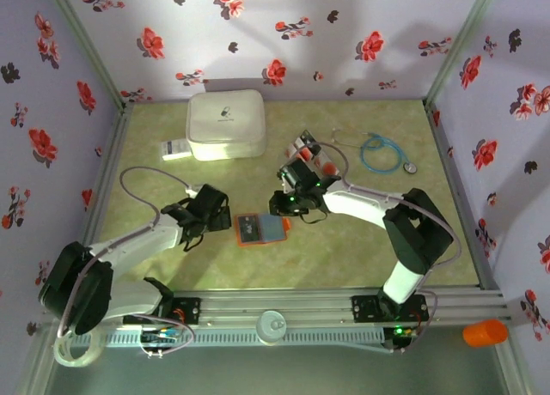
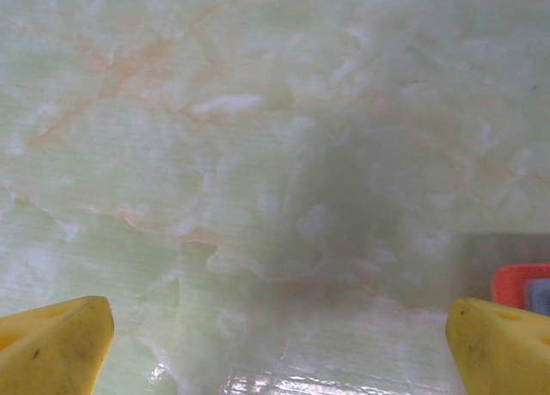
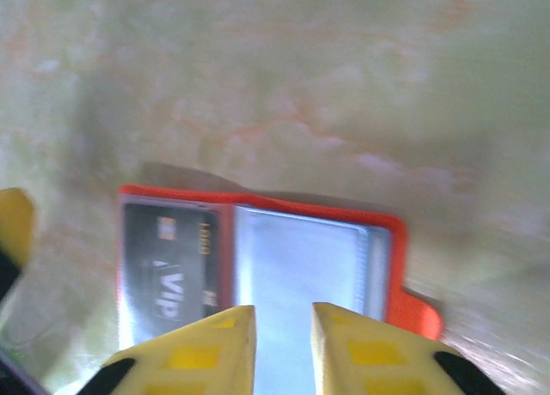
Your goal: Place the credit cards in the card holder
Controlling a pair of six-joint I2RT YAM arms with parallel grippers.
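The dark credit card (image 3: pixel 168 266) in the card holder (image 3: pixel 301 258) reads "VIP"; smaller print is illegible.

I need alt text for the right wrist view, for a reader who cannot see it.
An open orange-red card holder lies on a pale green marbled table, with a dark card marked VIP in its left pocket. Two yellow fingers, narrowly apart, show at the bottom edge.
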